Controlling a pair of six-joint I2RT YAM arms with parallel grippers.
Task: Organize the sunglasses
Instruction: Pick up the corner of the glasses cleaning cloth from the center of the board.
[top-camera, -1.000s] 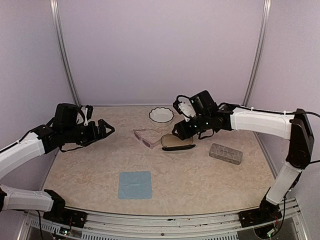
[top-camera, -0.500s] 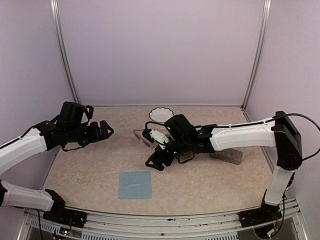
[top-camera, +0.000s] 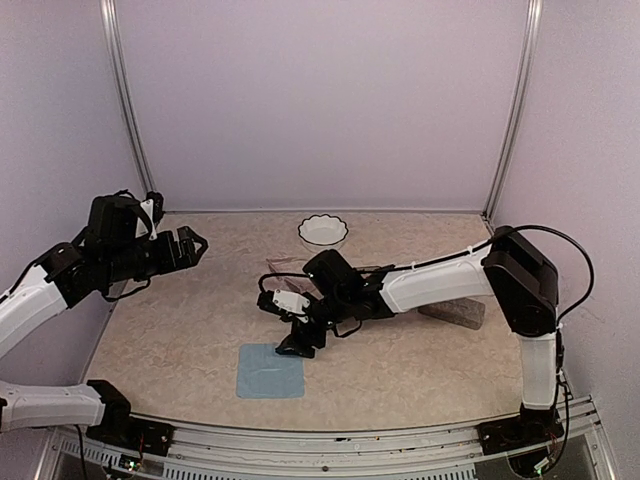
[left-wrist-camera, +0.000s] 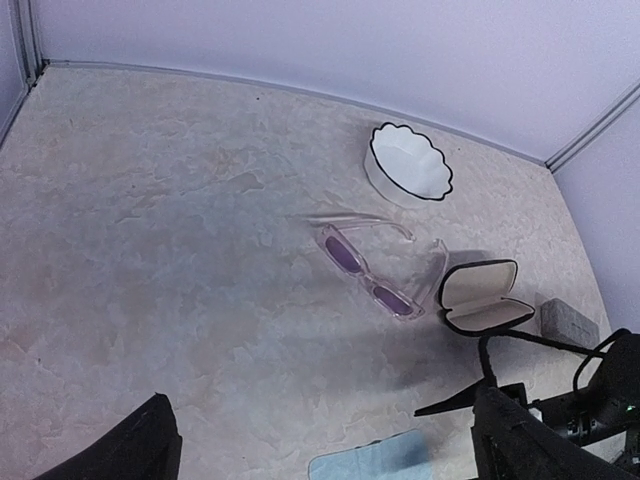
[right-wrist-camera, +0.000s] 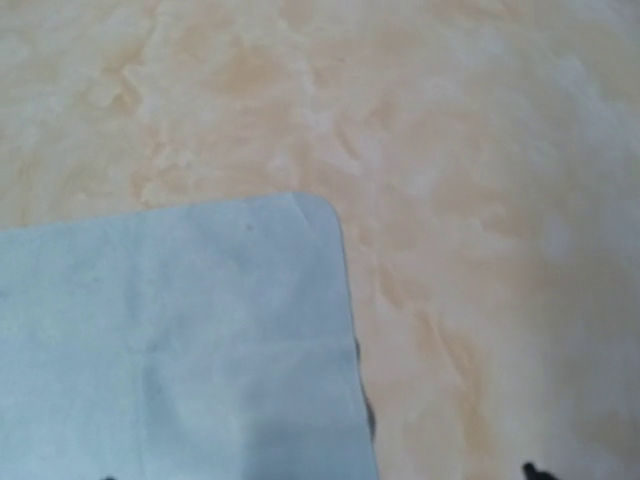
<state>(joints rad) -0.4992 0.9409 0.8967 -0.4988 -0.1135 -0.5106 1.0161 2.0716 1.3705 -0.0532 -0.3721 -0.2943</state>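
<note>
Right gripper (top-camera: 296, 345) is being held low over the far right corner of the blue cloth (top-camera: 270, 370), which is lying near the front edge of the surface (top-camera: 170, 340). In the wrist view only slivers of its tips are being shown, wide apart with nothing between them, so the jaws are being read as released and empty. Left gripper (top-camera: 188, 243) is being held up high by the left edge, jaws spread wide, nothing in them.

The pale pink sunglasses (left-wrist-camera: 367, 277) are lying unfolded toward the far edge, mid-surface, near the white bowl (left-wrist-camera: 408, 168) on its front side and just beside the open black case (left-wrist-camera: 485, 297).

What's being worried about: that pair and the case are being overhung by the right forearm, so on a careless swing back they could be swept along, or the lid flipped. The cloth corner could also get snagged and dragged if the tips are dropped any lower.

Hard to make out: from above, the pink pair is being partly covered by the arm, the black case completely, the grey case (top-camera: 455, 312) partly. The dark round-lens pair isn't being spotted in any view. Maybe it's hidden, but that can't be told.
</note>
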